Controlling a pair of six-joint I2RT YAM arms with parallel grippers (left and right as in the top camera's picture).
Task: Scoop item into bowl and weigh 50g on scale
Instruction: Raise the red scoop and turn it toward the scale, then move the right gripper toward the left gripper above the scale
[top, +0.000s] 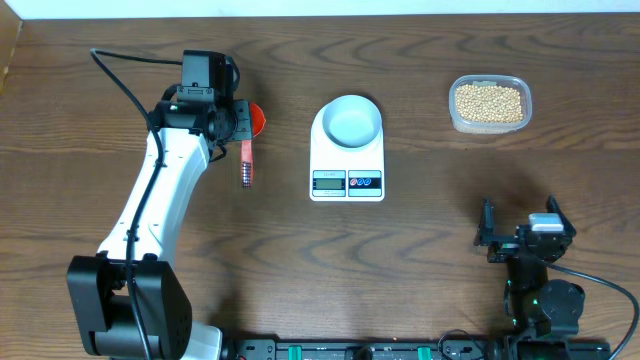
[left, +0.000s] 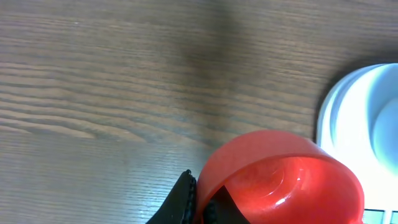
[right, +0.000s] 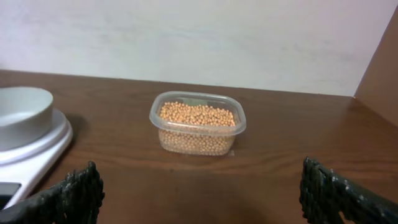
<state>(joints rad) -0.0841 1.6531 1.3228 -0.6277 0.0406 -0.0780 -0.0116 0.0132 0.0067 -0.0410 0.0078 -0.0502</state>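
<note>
My left gripper is pinching the red scoop; only its close view is showing it empty. My right gripper is gaping wide, facing the beans. The bowl is sitting on the scale.

Tan beans; pale bowl; white scale; red scoop.

Even overhead light, soft shadows; right wrist view slightly blurred.
</note>
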